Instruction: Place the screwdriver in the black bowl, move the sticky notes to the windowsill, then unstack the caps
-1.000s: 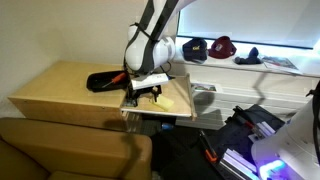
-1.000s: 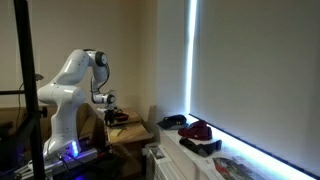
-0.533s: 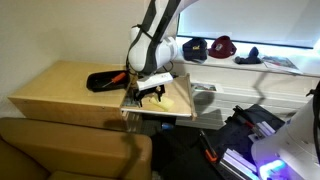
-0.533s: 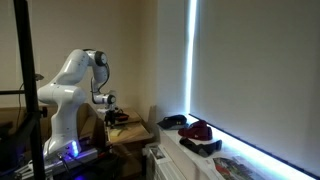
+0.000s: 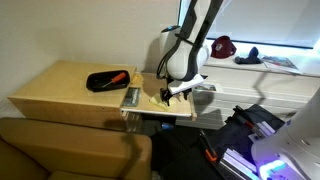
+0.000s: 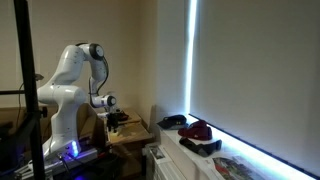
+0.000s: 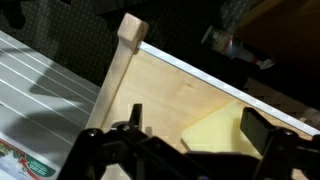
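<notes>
The screwdriver (image 5: 118, 76) with its orange handle lies in the black bowl (image 5: 104, 81) on the wooden table (image 5: 55, 88). My gripper (image 5: 173, 94) hangs low over the table's right end, well to the right of the bowl. In the wrist view the gripper (image 7: 196, 128) is open, and the pale yellow sticky notes (image 7: 214, 136) lie flat on the wood between its fingers (image 7: 258, 130). A dark red cap (image 5: 223, 45) rests on the white windowsill (image 5: 232, 72). Both caps (image 6: 172, 121) sit side by side there, the red one (image 6: 198, 129) nearer the camera.
A small grey rectangular object (image 5: 130, 97) lies on the table between bowl and gripper. A dark blue item (image 5: 250, 57) and papers (image 5: 281, 63) sit further along the windowsill. A brown sofa back (image 5: 70, 150) stands in front of the table.
The arm has swung right, away from the bowl, to the table's right end over the sticky notes. The gripper has stayed open. The screwdriver has stayed in the bowl.
</notes>
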You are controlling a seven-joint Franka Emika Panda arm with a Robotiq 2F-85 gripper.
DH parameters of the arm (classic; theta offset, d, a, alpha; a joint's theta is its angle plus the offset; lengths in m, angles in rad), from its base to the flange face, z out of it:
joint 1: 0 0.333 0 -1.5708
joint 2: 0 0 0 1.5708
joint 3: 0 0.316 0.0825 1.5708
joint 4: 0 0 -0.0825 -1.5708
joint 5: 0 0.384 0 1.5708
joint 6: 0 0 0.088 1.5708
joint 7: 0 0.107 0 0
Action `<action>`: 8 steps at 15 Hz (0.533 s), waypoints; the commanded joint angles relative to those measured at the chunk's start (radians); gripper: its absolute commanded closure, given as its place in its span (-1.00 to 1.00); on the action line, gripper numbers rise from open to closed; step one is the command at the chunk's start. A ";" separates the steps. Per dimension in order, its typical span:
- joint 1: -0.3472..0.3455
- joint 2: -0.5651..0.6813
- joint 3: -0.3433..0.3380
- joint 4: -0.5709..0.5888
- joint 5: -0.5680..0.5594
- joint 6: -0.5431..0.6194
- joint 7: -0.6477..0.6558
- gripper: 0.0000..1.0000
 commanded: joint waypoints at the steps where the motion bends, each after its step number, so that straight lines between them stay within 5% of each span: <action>1: -0.039 -0.018 0.035 -0.042 0.032 0.060 -0.046 -1.00; 6: -0.082 -0.078 -0.003 -0.291 0.053 0.332 -0.134 -1.00; 8: -0.162 -0.079 0.030 -0.411 0.099 0.481 -0.226 -1.00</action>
